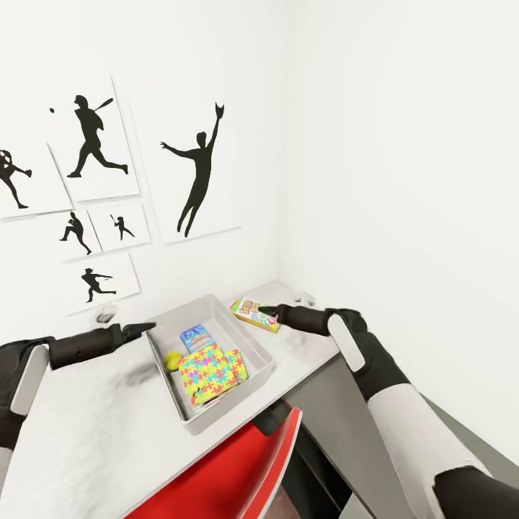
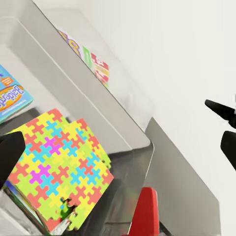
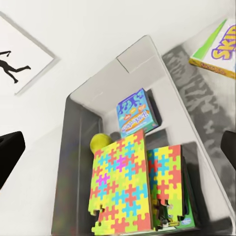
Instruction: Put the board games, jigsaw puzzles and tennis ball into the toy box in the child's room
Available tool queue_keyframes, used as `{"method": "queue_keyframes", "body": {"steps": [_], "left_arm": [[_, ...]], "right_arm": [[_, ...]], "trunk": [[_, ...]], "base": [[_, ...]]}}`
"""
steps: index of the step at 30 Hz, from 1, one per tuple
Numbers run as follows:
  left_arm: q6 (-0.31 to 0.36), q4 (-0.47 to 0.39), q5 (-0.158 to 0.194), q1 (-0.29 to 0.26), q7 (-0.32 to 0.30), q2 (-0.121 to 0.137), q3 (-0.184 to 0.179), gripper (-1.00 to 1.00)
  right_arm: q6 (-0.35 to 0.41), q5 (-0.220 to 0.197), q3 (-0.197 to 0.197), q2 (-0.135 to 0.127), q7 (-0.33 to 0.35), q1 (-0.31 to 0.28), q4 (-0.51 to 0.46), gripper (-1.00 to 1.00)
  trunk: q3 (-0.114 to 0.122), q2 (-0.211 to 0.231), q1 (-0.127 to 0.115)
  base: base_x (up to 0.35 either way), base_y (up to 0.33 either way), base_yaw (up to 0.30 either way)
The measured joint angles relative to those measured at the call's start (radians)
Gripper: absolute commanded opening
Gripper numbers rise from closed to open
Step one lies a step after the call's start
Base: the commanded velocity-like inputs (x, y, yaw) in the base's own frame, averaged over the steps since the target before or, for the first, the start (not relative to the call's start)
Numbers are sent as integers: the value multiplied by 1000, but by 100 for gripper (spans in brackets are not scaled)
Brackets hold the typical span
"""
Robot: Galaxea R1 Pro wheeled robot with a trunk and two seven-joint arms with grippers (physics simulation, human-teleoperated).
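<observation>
The light grey toy box [image 1: 256, 344] stands on the table [image 1: 86, 425]. Inside it lie a blue board game [image 1: 194, 336], the tennis ball [image 1: 173, 360] and two jigsaw puzzles [image 1: 209, 371], leaning over a flat box that is mostly hidden. A yellow, green and red board game [image 1: 254, 314] lies on the table just right of the box. My right gripper [image 1: 268, 311] hovers at that game's right edge, open and empty, its fingers [image 3: 10, 157] wide apart. My left gripper [image 1: 148, 328] is by the box's left rim, open too, with a fingertip [image 2: 10, 152] at its back left corner.
A red chair [image 1: 231, 468] is tucked against the table's front edge below the box. The table ends in a wall corner on the right, with baseball silhouette pictures [image 1: 194, 173] on the wall behind. A lower dark grey section [image 1: 339, 425] runs along the right.
</observation>
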Motion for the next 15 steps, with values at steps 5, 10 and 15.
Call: {"method": "queue_keyframes", "body": {"steps": [5, 10, 15], "left_arm": [[2, 17, 1, -45, 121, -24, -47, 100], [2, 33, 2, -93, 245, -51, -101, 100], [9, 75, 5, -153, 366, -77, -141, 100]], "right_arm": [[2, -1, 23, 32, -82, -67, 91, 100], [3, 7, 41, 64, -148, -128, 174, 100], [12, 26, 58, 82, -202, -166, 211, 100]], "trunk": [[0, 0, 0], [0, 0, 0], [0, 0, 0]], "base": [[0, 0, 0], [0, 0, 0], [0, 0, 0]]}}
